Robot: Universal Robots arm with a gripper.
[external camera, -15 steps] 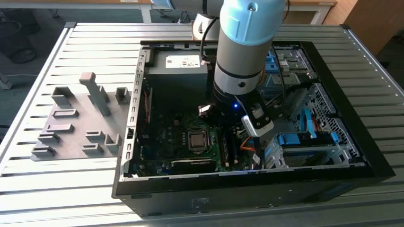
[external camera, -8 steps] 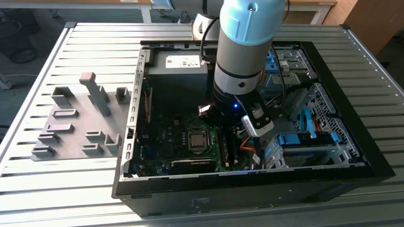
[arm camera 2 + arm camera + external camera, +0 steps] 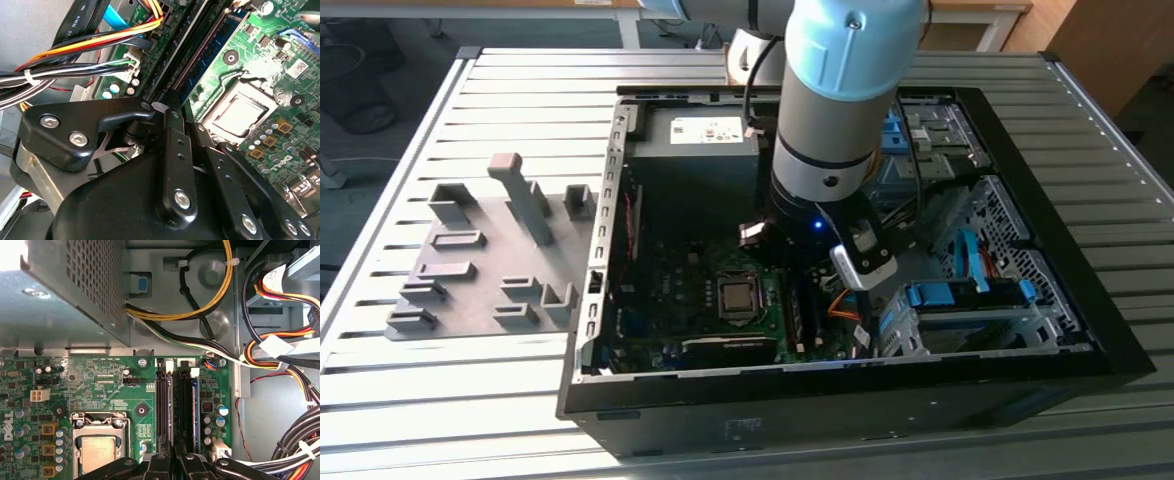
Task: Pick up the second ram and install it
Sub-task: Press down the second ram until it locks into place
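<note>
A slatted grey metal counter (image 3: 520,100) carries two things. An open black computer case (image 3: 854,400) lies on its side on the slats. Just beside the case, toward the exterior view's left, lies a flat grey fixture plate (image 3: 480,290) with upright grey blocks (image 3: 527,205) standing on it.

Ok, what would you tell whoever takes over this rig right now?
Claw: inside the computer case, low over the memory slots beside the processor. It is shut.
Ram: one blue-green stick stands in a slot next to the claw. Whether this is the second ram cannot be told.
Left: confirm the second ram is seated.
</note>
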